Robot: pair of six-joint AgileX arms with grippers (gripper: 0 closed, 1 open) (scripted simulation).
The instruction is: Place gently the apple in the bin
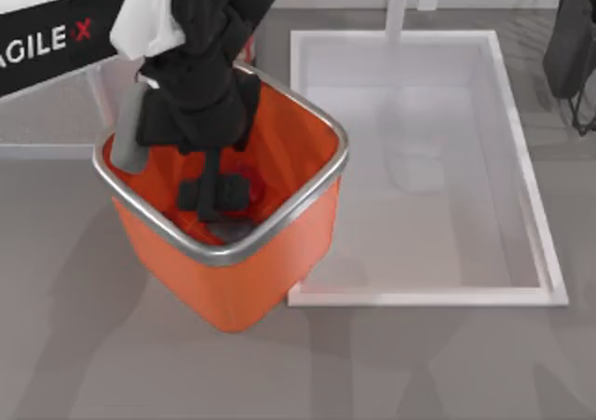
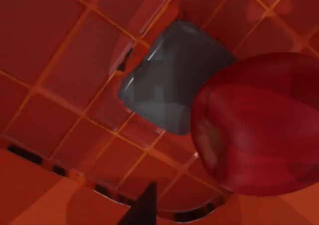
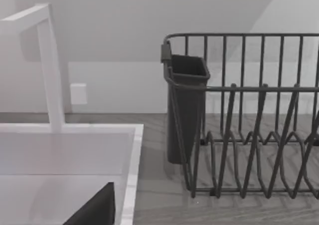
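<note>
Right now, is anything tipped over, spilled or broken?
Nothing stands out. The big orange square bin with the silver rim stands upright beside the white rectangular basin. My left gripper reaches down inside it, with the glossy deep-red apple close above the grid floor.

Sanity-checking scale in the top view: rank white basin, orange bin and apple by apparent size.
1. White basin, the widest footprint.
2. Orange bin, clearly smaller in outline.
3. Apple, a small red patch on the bin's floor, mostly hidden under the left gripper, so its full size is unsure.
</note>
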